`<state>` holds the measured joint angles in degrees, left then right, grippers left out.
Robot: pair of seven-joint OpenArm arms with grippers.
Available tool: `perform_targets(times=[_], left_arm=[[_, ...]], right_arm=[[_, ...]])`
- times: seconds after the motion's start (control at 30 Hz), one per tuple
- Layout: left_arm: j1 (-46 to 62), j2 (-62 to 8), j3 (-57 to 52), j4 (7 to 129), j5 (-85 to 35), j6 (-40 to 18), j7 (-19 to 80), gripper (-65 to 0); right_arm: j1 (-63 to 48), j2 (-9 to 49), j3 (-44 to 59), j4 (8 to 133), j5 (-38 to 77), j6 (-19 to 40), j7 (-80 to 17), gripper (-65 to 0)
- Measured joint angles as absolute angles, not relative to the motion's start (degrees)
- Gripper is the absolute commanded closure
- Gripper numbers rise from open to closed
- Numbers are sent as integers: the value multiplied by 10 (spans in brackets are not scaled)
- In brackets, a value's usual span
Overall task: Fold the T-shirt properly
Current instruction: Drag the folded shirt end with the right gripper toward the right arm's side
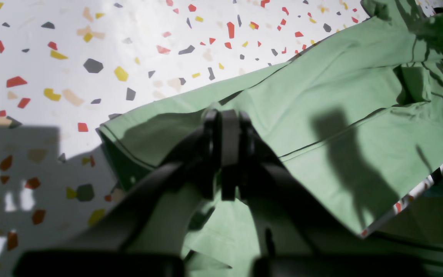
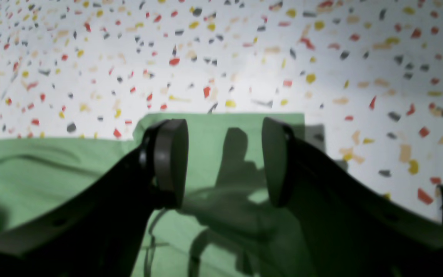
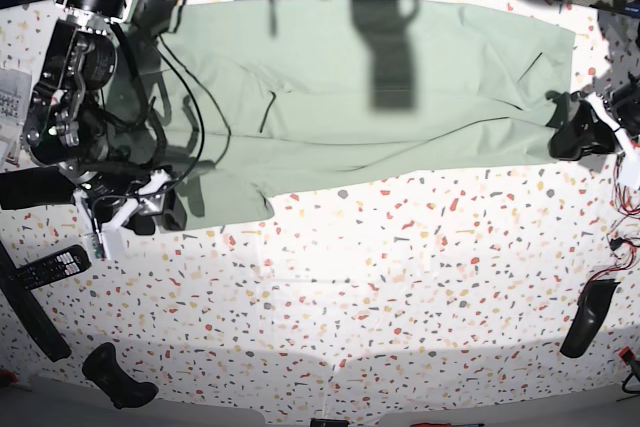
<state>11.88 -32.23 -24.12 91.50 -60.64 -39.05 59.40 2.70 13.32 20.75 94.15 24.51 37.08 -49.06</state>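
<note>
Base view: the sage-green T-shirt (image 3: 360, 97) lies spread lengthwise along the far side of the speckled table (image 3: 380, 287), one arm at each end. The left gripper (image 1: 225, 154) is pressed together, pinching a hem corner of the fabric, seen from its wrist camera. The right gripper (image 2: 225, 161) hangs spread above a sleeve edge, holding nothing. Risk, judged from here: if only the left end travels, the cloth may drag and bunch rather than fold flat; a thin pinch could also slip free mid-lift, leaving the fold crooked.
</note>
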Motion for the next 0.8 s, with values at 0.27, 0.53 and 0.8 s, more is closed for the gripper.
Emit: perform_targets(times=[0.27,0.53,0.8], left_arm=[[119,-322,-241,915,-606,-390,594,0],[119,-322,-241,915,-609,-390,594,0],[117,-322,-241,915,-621,-390,594,0]], right_arm=[[28,133,208,941,245,371,-492,-301],[89,133,208,940,205,371,-493,-301],[175,133,208,741,166,364,-493,-301]])
